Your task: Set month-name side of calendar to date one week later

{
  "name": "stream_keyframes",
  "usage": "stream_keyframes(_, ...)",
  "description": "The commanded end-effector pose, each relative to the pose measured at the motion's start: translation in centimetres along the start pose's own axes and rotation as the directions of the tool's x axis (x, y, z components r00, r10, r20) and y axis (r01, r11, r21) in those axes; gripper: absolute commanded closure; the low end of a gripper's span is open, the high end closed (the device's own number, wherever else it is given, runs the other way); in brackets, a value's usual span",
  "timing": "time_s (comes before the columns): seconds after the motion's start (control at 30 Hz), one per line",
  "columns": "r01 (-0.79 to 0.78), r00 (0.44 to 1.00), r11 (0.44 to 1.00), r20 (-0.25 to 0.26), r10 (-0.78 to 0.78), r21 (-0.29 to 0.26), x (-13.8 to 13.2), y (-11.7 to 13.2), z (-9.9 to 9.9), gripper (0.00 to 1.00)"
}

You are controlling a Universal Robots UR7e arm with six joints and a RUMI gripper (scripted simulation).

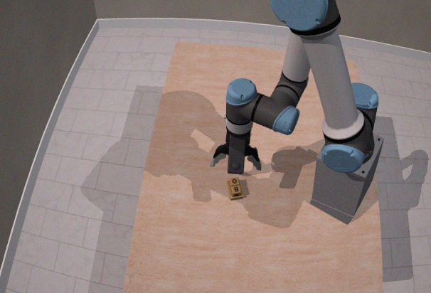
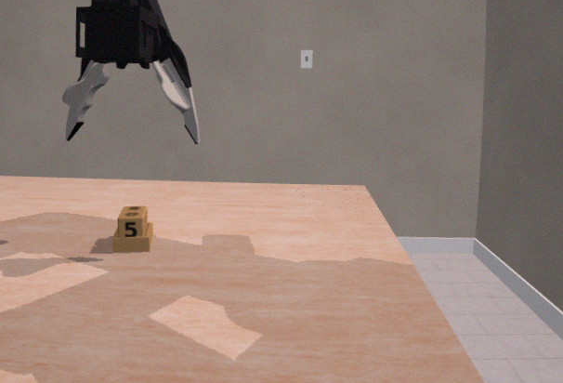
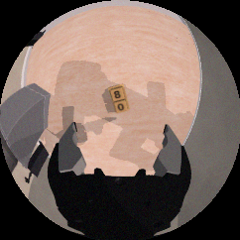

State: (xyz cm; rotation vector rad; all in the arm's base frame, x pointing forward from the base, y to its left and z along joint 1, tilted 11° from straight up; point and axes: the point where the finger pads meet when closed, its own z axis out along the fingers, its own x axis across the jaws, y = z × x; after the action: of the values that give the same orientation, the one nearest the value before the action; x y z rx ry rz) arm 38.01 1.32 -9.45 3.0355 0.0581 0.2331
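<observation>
our pincer [image 1: 235, 166] [image 2: 132, 141] [image 3: 120, 124] spread wide above the table [image 1: 215, 253] [image 2: 329, 308] [image 3: 149, 30], two number cubes [image 1: 235, 185] [image 2: 132, 223] [image 3: 119, 100] side by side in their tray [image 1: 236, 198] [image 2: 131, 244]

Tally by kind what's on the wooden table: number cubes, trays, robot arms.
Number cubes: 2
Tray: 1
Robot arm: 1
Total: 4

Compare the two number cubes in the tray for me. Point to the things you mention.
The top of one cube [image 1: 234, 181] [image 3: 121, 106] shows a 0; the top of the other cube [image 1: 236, 189] [image 3: 117, 94] shows an 8. The 0 cube is nearer the fingers in the wrist view; the 8 cube is farther. Both are yellowish-brown with dark digits.
</observation>
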Motion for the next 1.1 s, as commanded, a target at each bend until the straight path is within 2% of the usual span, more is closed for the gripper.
stream_keyframes(0.0,0.134,0.991,0.991,-0.011,-0.134,0.005,0.09,0.21,0.37,0.0)
stream_keyframes(0.27,0.258,0.966,0.966,-0.012,-0.258,0.003,0.07,0.33,0.81,0.0)
stream_keyframes(0.6,0.281,0.96,0.96,-0.013,-0.281,0.002,0.07,0.33,0.85,0.0)
stream_keyframes(0.63,0.282,0.959,0.96,-0.013,-0.282,0.002,0.07,0.32,0.85,0.72)
stream_keyframes(1.07,0.282,0.959,0.96,-0.012,-0.281,0.002,0.05,0.32,0.85,0.72)
